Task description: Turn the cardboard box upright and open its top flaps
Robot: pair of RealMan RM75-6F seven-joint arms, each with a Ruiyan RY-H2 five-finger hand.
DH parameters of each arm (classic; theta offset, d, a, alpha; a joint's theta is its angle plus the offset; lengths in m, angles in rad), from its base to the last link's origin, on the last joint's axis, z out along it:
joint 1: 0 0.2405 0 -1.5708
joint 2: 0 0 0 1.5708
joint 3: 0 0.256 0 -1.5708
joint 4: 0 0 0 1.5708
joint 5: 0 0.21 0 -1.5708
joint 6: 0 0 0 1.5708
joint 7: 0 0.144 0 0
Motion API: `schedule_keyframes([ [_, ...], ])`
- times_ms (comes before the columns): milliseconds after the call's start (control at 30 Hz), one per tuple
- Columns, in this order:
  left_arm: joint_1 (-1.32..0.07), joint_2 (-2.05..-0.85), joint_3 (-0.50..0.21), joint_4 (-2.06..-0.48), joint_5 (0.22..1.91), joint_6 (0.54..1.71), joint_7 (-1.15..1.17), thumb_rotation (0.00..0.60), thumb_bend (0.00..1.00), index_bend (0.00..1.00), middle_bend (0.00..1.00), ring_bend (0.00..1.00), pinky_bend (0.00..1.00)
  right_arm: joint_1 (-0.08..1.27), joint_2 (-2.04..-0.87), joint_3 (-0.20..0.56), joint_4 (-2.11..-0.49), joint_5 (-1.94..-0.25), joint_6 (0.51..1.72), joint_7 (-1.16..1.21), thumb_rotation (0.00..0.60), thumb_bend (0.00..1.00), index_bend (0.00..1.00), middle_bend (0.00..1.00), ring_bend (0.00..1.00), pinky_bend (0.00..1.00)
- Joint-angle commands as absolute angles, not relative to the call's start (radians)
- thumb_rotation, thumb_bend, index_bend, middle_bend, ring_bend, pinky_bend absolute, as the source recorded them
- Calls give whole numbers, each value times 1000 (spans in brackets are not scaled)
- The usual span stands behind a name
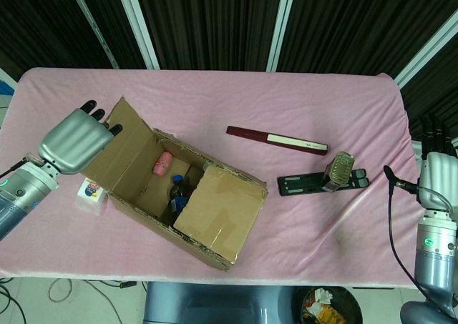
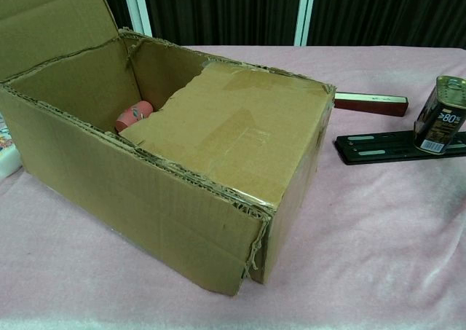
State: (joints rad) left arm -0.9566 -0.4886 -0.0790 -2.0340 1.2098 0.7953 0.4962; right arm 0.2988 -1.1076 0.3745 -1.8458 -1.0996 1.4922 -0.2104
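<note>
Clearly the cardboard box (image 1: 182, 202) stands upright on the table (image 1: 322, 116), its long axis running diagonally from upper left to lower right. One flap (image 1: 118, 149) is folded back beside the left hand (image 1: 71, 141), which seems empty with fingers curled nearly shut, though contact is hard to judge. A second flap (image 1: 218, 213) covers the lower right end, nearer the left hand than the idle right hand (image 1: 435, 163), whose grip I cannot tell.

In the chest view neither robot hand shows, and the raised flap (image 2: 51, 20) of the cardboard box (image 2: 182, 177) is cut off by the top edge. From the head view, the left robot hand (image 1: 71, 141) hides the flap's outer edge; whether its fingers touch it cannot be told. The small packet (image 1: 91, 194) near the tabletop's left edge is partly covered.
</note>
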Motion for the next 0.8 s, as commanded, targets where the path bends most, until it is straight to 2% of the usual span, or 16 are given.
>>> schedule_keyframes([
  [33, -914, -472, -79, -2020, 1233, 816, 465, 600, 1000, 376, 736, 328, 258, 299, -1107, 373, -1847, -1100, 1491, -212, 600, 261, 0, 0, 0, 230],
  [400, -746, -462, -57, -1955, 1291, 905, 343, 600, 1000, 362, 717, 328, 258, 301, -1105, 362, -1851, -1098, 1477, -220, 600, 261, 0, 0, 0, 230],
  [467, -699, -475, -53, -1934, 1299, 956, 302, 600, 975, 344, 692, 328, 249, 303, -1102, 354, -1851, -1104, 1468, -224, 600, 261, 0, 0, 0, 230],
  [500, -677, -486, -53, -1926, 1307, 988, 282, 600, 943, 332, 676, 328, 245, 303, -1099, 351, -1852, -1109, 1463, -223, 600, 261, 0, 0, 0, 230],
  [533, -654, -500, -54, -1918, 1313, 1025, 260, 600, 863, 304, 638, 326, 237, 304, -1096, 348, -1855, -1114, 1458, -221, 600, 261, 0, 0, 0, 230],
  [600, -601, -538, -58, -1904, 1322, 1115, 216, 600, 673, 240, 553, 298, 221, 305, -1089, 344, -1861, -1126, 1450, -214, 600, 264, 0, 0, 0, 230],
  [667, -544, -581, -58, -1893, 1330, 1206, 171, 600, 464, 159, 407, 207, 160, 306, -1083, 336, -1862, -1143, 1443, -210, 600, 270, 0, 0, 0, 230],
  [767, -455, -643, -48, -1896, 1333, 1319, 106, 600, 291, 98, 192, 82, 67, 311, -1072, 323, -1868, -1170, 1425, -206, 600, 293, 0, 0, 0, 230],
  [800, -428, -661, -45, -1897, 1333, 1353, 93, 600, 268, 92, 157, 62, 56, 313, -1067, 319, -1871, -1178, 1417, -201, 600, 306, 0, 0, 0, 230],
])
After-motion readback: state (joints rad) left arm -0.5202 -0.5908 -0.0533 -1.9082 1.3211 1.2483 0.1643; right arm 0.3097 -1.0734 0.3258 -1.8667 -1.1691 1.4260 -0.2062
